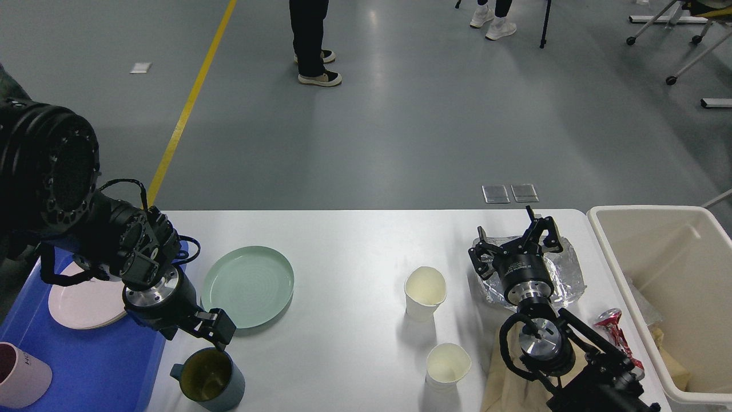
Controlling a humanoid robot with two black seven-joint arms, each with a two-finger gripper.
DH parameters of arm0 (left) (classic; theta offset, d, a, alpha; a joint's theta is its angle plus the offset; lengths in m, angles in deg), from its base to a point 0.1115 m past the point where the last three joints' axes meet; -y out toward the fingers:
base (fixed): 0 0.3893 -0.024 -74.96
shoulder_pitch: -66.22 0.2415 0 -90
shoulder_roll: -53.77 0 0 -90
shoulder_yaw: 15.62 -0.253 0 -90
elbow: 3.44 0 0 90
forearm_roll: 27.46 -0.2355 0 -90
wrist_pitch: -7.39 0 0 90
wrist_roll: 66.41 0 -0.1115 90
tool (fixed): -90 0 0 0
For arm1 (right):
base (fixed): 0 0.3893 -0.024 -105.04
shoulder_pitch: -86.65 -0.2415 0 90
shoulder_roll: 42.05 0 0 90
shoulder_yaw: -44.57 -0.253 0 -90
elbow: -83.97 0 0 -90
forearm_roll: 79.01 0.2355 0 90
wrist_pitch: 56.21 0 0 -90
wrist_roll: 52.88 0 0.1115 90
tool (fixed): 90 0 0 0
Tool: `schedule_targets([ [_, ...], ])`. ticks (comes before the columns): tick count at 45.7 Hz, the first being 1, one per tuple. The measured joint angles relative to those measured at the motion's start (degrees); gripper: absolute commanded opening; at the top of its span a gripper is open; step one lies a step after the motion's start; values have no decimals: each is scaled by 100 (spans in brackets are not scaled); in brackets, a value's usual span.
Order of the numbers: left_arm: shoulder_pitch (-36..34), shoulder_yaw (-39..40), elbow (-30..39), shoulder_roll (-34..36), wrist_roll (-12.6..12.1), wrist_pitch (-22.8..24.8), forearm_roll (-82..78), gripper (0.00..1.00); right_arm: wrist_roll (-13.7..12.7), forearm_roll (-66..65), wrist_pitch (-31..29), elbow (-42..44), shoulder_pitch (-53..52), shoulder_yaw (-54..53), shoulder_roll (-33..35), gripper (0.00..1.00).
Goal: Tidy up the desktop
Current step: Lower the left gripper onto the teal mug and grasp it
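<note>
the desktop [354, 320] is spanning the lower view. the left gripper [214, 332] is lowering, open, toward the rim of a grey-blue mug [209, 380], just beside a green plate [247, 285]. the right gripper [514, 240], fingers spread, is hovering over crumpled foil [566, 274], right of the plate. judged best: lifting the mug straight, keeping it level, clearing the plate toward the blue tray [86, 366].

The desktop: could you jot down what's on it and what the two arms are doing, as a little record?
desktop: white, partly cluttered
plate: green, on desktop
mug: dark, left tool at its rim
paper cups: two, upright
foil: crumpled, right tool open over it
can: crushed, near bin
tray: blue, holds pale plate
</note>
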Motion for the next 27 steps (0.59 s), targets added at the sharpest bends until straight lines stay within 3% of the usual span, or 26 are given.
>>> schedule_targets([
  [17, 210, 96, 0, -106, -114, -245, -499, 95, 0, 0, 0, 0, 0, 0, 3, 100],
  [27, 488, 140, 0, -226, -461, -541, -584, 94, 0, 0, 0, 0, 0, 0, 1, 100],
])
